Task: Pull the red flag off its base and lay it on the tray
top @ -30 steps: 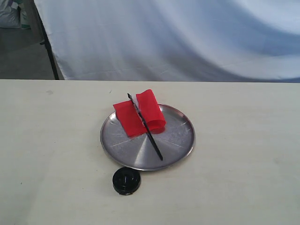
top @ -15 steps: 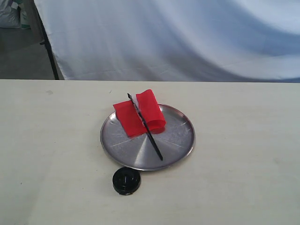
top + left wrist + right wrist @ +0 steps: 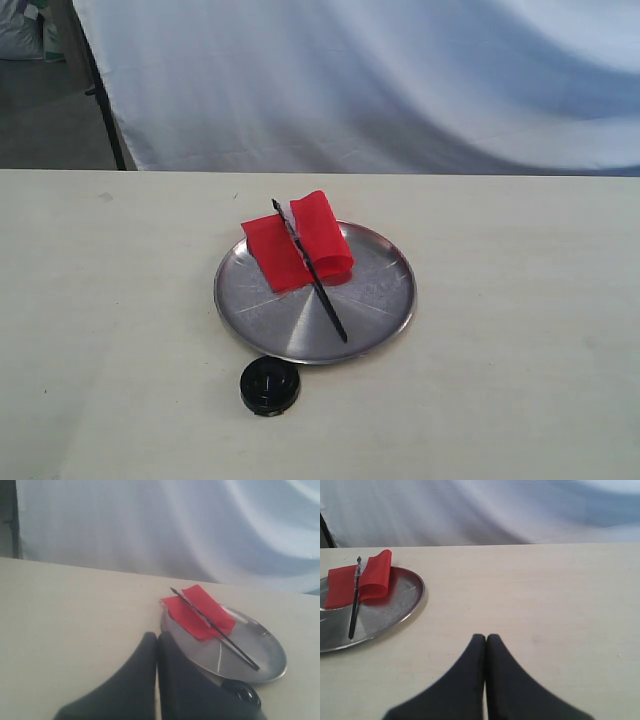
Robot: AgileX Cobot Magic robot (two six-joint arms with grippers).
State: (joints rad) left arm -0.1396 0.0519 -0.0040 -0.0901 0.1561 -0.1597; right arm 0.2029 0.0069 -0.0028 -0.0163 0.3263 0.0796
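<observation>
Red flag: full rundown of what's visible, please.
The red flag is a small bright red cloth, folded and rumpled, with a white strip along a thin black pole. It lies on the silver tray, pole diagonal, cloth end overhanging the far rim. It is free of the black base, which sits apart on the table.

Red flag (image 3: 320, 235) lies flat on round silver tray (image 3: 375, 300), pole diagonal, cloth folded. Black base (image 3: 270, 385) sits empty on the worktop, just beside the tray rim, close ahead of left tool (image 3: 156, 636).
</observation>
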